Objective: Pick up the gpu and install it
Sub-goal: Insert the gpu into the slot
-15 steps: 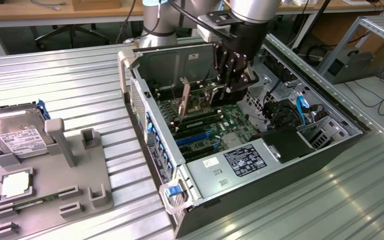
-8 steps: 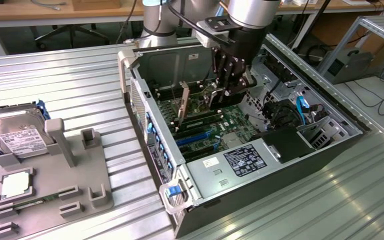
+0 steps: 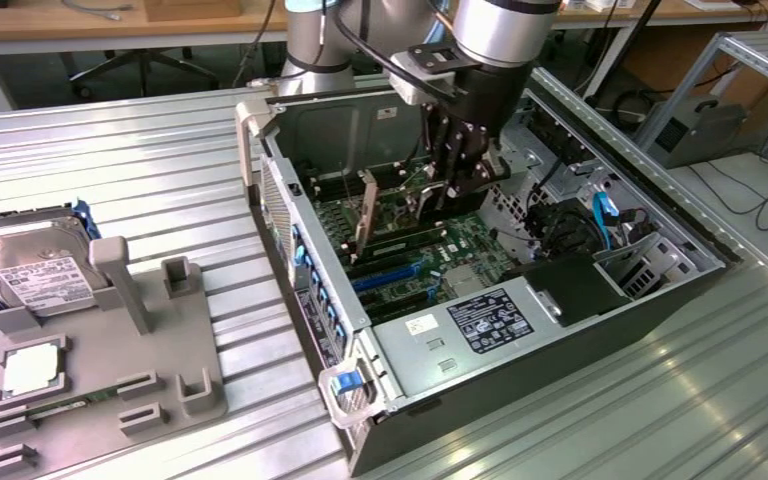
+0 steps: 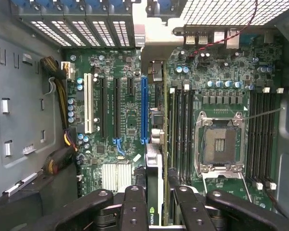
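Arm reaches down into the open computer case [image 3: 272, 200], which lies on its side on the ribbed metal table [image 3: 131, 150].

Gripper [image 3: 471, 190] is inside the case, above the motherboard [image 4: 120, 120]. Its fingers [image 4: 135, 202] are pinched on the gpu [image 4: 154, 166] from both sides. The card is seen edge-on in the wrist view, running away from the fingers towards the rear slot covers.

In the exterior view the gpu [image 3: 404, 205] stands on edge beside the gripper, with its bracket end towards the case's rear wall.

Card position: over the expansion slots, roughly in line with the long blue slot [image 4: 143, 110] and just beside it. I cannot tell whether its lower edge touches the slot or hangs clear — the angle is poor in both views.

CPU socket [image 4: 219, 144] is open, beside the memory slots.

Outside the case, at the exterior view's left, a grey holder [image 3: 157, 330] carries a hard drive [image 3: 40, 265] and a small square chip [image 3: 33, 365] — both well apart from the gripper.
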### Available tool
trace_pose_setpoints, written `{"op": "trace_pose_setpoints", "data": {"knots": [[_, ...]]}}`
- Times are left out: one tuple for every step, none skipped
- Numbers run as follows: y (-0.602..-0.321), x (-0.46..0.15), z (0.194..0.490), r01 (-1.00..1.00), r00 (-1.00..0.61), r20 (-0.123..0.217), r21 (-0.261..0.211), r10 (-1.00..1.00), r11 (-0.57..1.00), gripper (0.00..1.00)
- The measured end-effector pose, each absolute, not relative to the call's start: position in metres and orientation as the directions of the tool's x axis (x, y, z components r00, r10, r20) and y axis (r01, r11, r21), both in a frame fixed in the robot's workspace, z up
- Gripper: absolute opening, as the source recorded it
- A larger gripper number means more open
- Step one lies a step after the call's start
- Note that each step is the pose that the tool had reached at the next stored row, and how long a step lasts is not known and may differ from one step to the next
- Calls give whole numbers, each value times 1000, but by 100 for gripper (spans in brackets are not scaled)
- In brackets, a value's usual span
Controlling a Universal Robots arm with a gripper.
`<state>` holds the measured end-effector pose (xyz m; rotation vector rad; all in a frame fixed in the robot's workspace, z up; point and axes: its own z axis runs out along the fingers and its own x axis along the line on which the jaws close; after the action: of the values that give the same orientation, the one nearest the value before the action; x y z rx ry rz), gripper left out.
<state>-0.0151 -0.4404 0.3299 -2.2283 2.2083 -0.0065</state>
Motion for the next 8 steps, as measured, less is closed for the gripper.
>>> {"op": "trace_pose_setpoints", "data": {"knots": [[-440,-15,328,-1000,10,0,-6,-1000,-10,27],[-440,-15,327,-1000,11,0,-6,-1000,-11,27],[-440,-15,326,-1000,11,0,-6,-1000,-11,27],[-440,-15,326,-1000,11,0,-6,-1000,-11,27],[-440,-15,325,-1000,12,0,-6,-1000,-12,27],[-440,-15,324,-1000,12,0,-6,-1000,-12,27],[-440,-15,323,-1000,13,0,-6,-1000,-13,27],[-440,-15,322,-1000,13,0,-6,-1000,-13,27]]}}
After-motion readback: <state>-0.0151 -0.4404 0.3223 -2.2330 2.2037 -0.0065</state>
